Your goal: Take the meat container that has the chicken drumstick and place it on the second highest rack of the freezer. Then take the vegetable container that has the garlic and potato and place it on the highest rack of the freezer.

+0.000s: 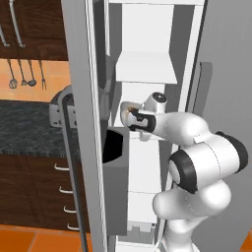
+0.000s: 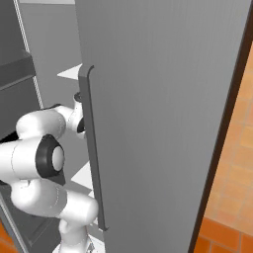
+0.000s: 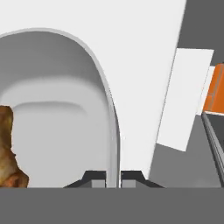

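Three views are showing one moment of a simulated kitchen.

In the left base view, the white arm is reaching into the open freezer (image 1: 147,29), with its gripper (image 1: 132,117) level with a white shelf well below the top one. A glimpse of golden-brown, probably the chicken drumstick (image 1: 131,112), is sitting at the gripper. The highest rack (image 1: 146,67) is standing bare above. The freezer's grey door is hanging open on the left, and dark cabinets and hanging utensils are lying beyond it.

In the right base view, a big grey door (image 2: 163,99) with a long vertical handle is blocking most of the scene; the arm is passing behind it.

In the hand view, the fingers (image 3: 113,178) are pinched shut on the rim of the meat container (image 3: 57,127), a pale grey tray with a rounded wall. The chicken drumstick (image 3: 8,153) is lying inside at the left edge. White shelf surface is spreading beneath and beyond.

Judging by this, the first placement is in hand. The next move calls for settling the tray flat, then releasing. No writing or brand is readable anywhere.
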